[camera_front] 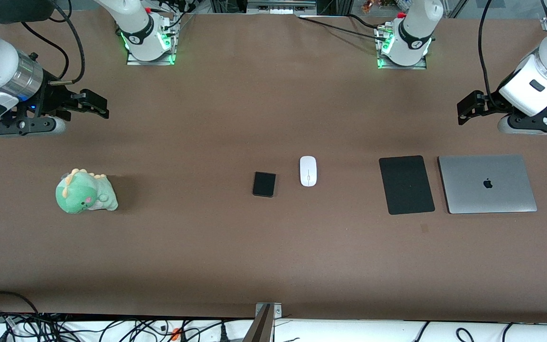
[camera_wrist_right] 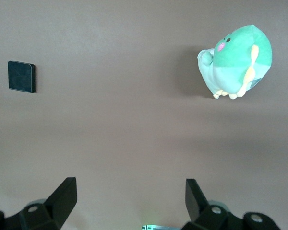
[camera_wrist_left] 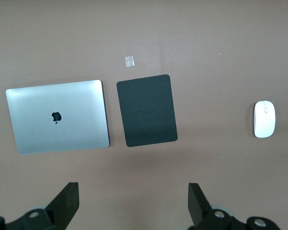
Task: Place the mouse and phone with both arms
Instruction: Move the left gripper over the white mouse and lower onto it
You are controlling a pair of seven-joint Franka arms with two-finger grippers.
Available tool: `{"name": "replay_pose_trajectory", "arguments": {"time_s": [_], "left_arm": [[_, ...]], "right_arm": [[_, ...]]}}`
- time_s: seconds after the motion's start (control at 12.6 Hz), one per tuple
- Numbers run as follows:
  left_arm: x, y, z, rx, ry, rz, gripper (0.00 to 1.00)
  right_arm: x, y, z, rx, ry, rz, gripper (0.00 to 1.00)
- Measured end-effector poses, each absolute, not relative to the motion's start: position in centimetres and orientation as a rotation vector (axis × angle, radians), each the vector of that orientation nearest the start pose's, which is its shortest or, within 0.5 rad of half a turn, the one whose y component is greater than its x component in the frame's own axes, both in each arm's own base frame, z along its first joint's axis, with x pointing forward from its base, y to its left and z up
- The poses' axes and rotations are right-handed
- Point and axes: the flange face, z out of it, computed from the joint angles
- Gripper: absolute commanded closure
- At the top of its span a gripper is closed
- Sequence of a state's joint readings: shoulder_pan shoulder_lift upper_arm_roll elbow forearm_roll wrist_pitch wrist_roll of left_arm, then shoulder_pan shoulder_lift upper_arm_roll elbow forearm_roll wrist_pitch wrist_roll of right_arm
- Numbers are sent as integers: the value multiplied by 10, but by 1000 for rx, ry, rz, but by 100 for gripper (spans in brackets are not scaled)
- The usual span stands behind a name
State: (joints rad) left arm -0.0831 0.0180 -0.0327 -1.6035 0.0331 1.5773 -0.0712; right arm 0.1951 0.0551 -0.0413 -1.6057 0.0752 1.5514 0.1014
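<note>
ok so from my seat the phone (camera_front: 264,184) sits mid-table just beside the mouse (camera_front: 308,171), which lies a touch nearer to me, and both the left gripper (camera_front: 466,111) and right gripper (camera_front: 94,103) hover wide open, empty, at their own ends

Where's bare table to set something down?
Wide bare stretch between the plush dinosaur and the phone; also between mouse and black mat. Crowded: mat and laptop nearly touch; phone and mouse sit close together.

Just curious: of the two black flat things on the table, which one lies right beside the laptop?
The larger black mat, lying beside the silver laptop; the smaller phone sits by the white mouse.
</note>
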Motion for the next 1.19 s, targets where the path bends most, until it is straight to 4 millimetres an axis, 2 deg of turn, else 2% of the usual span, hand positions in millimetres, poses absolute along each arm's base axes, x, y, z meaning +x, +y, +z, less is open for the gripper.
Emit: {"name": "replay_pose_trajectory", "arguments": {"time_s": [0.47, 0.71, 0.95, 1.11, 1.19], "left_arm": [[555, -61, 596, -3102, 73, 88, 0], [556, -76, 568, -3088, 116, 229, 0], [562, -121, 524, -3135, 216, 371, 0], [572, -162, 486, -3149, 298, 405, 0], [577, -185, 465, -3157, 285, 395, 0]], "right_arm": [[558, 96, 574, -3101, -86, 174, 0], [558, 96, 574, -3101, -88, 175, 0], [558, 99, 573, -3101, -94, 177, 0], [558, 103, 571, -3101, -106, 178, 0], [559, 106, 569, -3101, -114, 177, 0]]}}
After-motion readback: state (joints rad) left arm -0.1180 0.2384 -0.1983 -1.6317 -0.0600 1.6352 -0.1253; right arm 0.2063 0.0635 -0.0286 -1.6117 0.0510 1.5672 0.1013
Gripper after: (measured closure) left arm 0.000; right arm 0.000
